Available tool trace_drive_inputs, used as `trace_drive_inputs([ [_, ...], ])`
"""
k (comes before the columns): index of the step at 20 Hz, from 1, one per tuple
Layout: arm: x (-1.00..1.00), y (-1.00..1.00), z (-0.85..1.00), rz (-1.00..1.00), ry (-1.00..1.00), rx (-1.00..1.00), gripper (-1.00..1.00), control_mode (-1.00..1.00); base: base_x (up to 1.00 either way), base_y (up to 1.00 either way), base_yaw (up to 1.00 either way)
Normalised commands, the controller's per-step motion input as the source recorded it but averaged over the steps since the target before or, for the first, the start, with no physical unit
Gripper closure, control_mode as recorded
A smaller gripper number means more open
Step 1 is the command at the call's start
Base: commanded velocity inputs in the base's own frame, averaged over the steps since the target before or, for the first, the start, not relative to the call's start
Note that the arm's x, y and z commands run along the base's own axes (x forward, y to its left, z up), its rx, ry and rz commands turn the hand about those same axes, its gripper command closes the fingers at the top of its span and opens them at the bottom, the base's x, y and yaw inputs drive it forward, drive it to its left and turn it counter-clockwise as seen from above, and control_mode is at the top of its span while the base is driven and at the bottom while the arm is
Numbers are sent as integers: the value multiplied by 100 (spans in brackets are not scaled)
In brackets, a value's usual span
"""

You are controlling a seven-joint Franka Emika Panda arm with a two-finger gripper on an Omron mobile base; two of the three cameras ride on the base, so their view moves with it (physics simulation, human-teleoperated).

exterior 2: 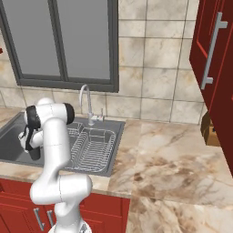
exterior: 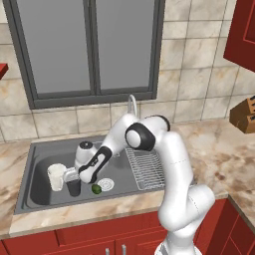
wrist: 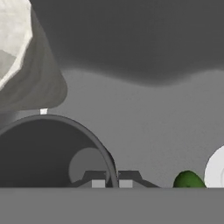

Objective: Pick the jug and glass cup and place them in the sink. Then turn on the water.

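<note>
Standing in the left basin of the sink (exterior: 40, 172), the pale jug (exterior: 56, 177) sits just left of the jaws, upright, its rim close beside the dark glass cup (exterior: 73, 187). From the hand view the jug (wrist: 22, 57) rises at the upper left, near the cup's rim but whether they touch cannot be told. The cup (wrist: 48, 151) lies directly under the jaws, open mouth facing the camera, and the gripper (wrist: 111, 183) is pinched nearly closed on the cup's rim, one fingertip inside the wall and one outside. In the left base view the gripper (exterior: 75, 175) reaches down to the cup's top edge, the cup upright at the basin floor. Just right of the jaws a small green round thing (exterior: 96, 189) lies on the basin floor, and beyond it the white drain (exterior: 105, 185). Further right a wire rack (exterior: 145, 169) fills the right basin, with the curved tap (exterior: 132, 103) behind it against the tiled wall.
</note>
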Motion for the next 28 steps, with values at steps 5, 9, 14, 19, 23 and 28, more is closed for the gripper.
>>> trace_drive_inputs([
  [5, 0, 0, -14, 0, 4, 0, 100, -100, 0, 0, 0],
  [9, 1, 0, -12, 0, 2, 0, 100, -100, 0, 0, 0],
  [14, 3, 0, -6, 0, 0, 0, -100, -100, 0, 0, 0],
  [19, 1, 0, 0, 0, 0, 0, -100, -100, 0, 0, 0],
  [23, 0, 0, 0, 0, 0, 0, -100, -100, 0, 0, 0],
  [28, 0, 0, 0, 0, 0, 0, -100, -100, 0, 0, 0],
])
